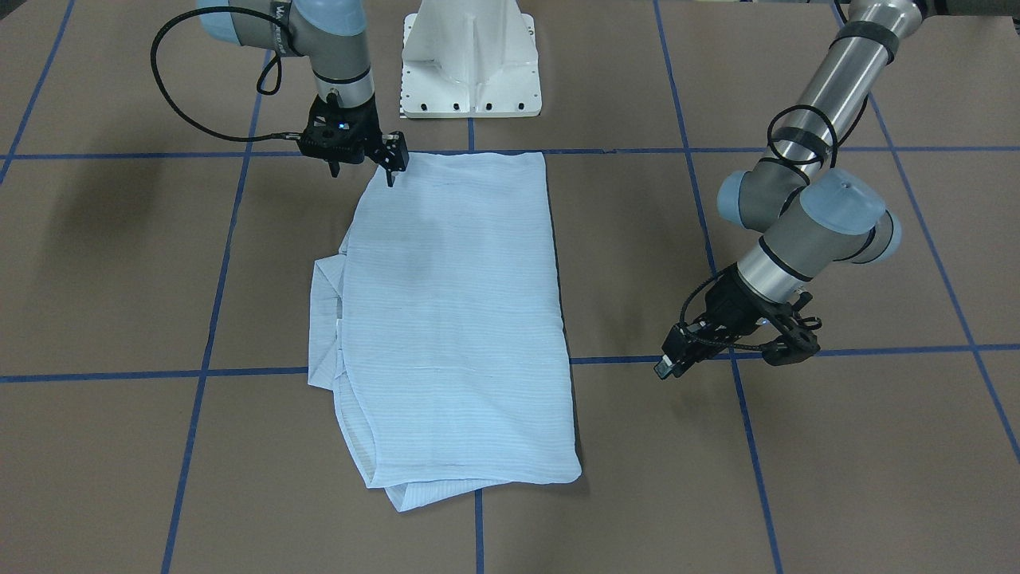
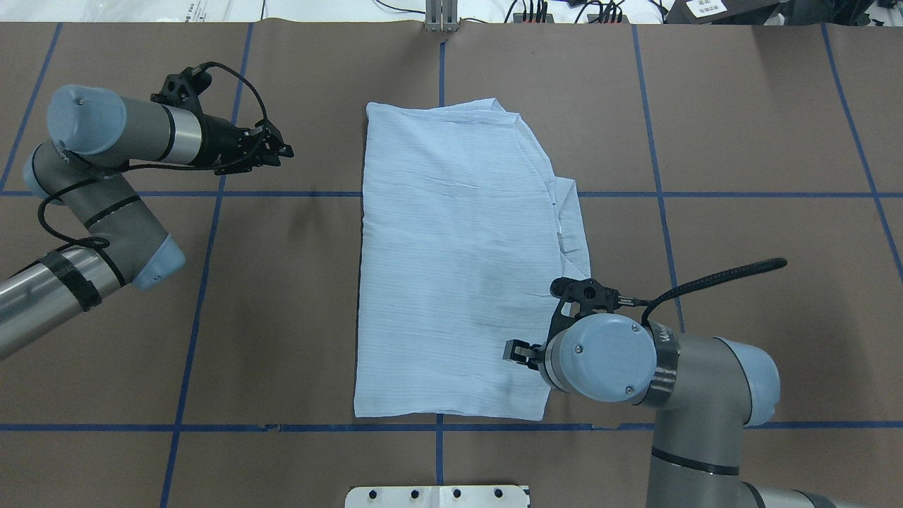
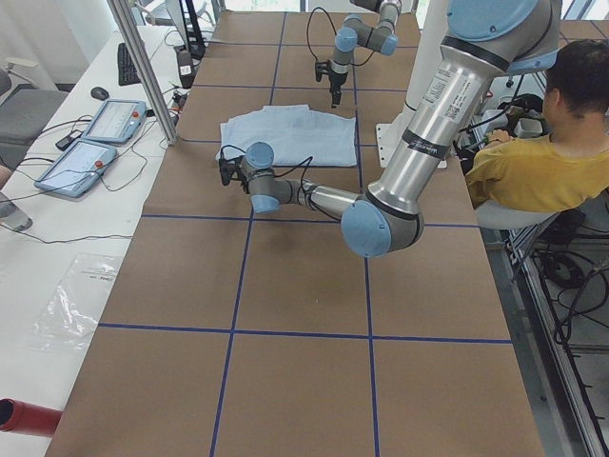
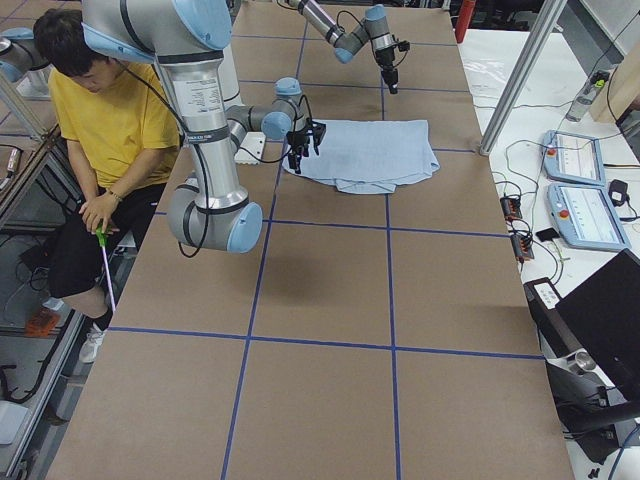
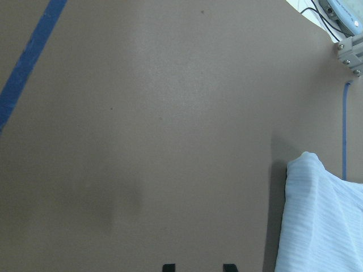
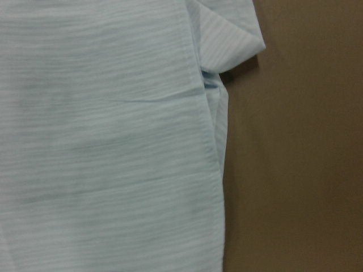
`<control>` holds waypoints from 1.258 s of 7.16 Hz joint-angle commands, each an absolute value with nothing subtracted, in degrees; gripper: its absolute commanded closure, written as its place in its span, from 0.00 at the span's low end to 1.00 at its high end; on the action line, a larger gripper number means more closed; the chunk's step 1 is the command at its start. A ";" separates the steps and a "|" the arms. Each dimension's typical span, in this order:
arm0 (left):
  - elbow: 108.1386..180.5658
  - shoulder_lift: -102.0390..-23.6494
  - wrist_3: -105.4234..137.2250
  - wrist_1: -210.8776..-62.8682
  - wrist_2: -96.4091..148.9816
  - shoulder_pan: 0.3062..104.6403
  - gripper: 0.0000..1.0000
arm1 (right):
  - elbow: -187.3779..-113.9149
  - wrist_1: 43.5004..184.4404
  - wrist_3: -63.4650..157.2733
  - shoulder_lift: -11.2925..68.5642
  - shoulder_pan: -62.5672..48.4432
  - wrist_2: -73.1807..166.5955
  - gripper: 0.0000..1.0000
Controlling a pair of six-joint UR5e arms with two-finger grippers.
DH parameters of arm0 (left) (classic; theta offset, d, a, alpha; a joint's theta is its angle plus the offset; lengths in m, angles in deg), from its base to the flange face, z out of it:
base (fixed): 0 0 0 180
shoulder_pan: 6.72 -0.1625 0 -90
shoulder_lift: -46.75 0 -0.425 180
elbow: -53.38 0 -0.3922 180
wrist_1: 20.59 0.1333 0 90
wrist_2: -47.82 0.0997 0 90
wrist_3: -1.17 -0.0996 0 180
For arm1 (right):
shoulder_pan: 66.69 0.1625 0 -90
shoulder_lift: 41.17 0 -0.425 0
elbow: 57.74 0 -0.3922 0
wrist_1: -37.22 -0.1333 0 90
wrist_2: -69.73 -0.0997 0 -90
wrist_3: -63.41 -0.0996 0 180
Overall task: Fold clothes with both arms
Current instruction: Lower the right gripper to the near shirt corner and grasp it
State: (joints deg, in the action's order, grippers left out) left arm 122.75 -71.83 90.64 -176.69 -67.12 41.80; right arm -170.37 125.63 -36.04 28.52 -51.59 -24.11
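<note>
The light blue striped shirt (image 1: pixel 454 319) (image 2: pixel 451 268) lies folded into a long rectangle at the table's middle, with folded layers sticking out along its right side (image 2: pixel 568 226). My right gripper (image 1: pixel 362 171) (image 2: pixel 518 351) hangs open over the shirt's corner nearest the robot base, on my right. One fingertip (image 1: pixel 390 182) is at the cloth edge. The right wrist view shows only the shirt's hem (image 6: pixel 102 141) and brown table. My left gripper (image 1: pixel 669 365) (image 2: pixel 282 149) is open and empty, well off the shirt's left side above bare table. The left wrist view shows the shirt's far corner (image 5: pixel 323 221).
The white pedestal base (image 1: pixel 470 64) stands just beyond the shirt's near end. A seated person in a yellow shirt (image 4: pixel 110 120) (image 3: pixel 533 162) is beside the robot. Control tablets (image 3: pixel 95 133) and a metal post (image 3: pixel 143 67) are at the far table edge. Blue tape lines (image 2: pixel 211 282) cross the brown surface.
</note>
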 commanded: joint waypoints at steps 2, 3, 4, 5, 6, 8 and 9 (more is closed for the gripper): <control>122.99 -71.73 90.64 -176.60 -66.70 41.79 0.60 | -169.88 120.10 -68.45 27.57 -56.04 -18.47 0.02; 122.99 -71.81 90.64 -176.60 -66.70 41.71 0.60 | -169.89 120.37 -73.74 27.04 -56.67 -17.82 0.02; 123.17 -71.73 90.73 -176.69 -66.62 41.88 0.60 | -169.71 120.19 -76.66 27.21 -58.24 -17.81 0.02; 123.34 -71.73 90.73 -176.69 -66.61 41.97 0.60 | -169.71 120.02 -78.43 27.12 -58.69 -17.81 0.01; 123.26 -71.73 90.64 -176.60 -66.61 41.88 0.60 | -169.45 120.02 -79.58 27.29 -59.74 -17.55 0.01; 123.17 -71.64 90.64 -176.60 -66.61 41.79 0.60 | -168.92 119.93 -79.59 27.29 -59.75 -15.88 0.04; 123.17 -71.73 90.64 -176.60 -66.61 41.79 0.60 | -168.49 119.93 -79.51 27.29 -59.66 -15.35 0.04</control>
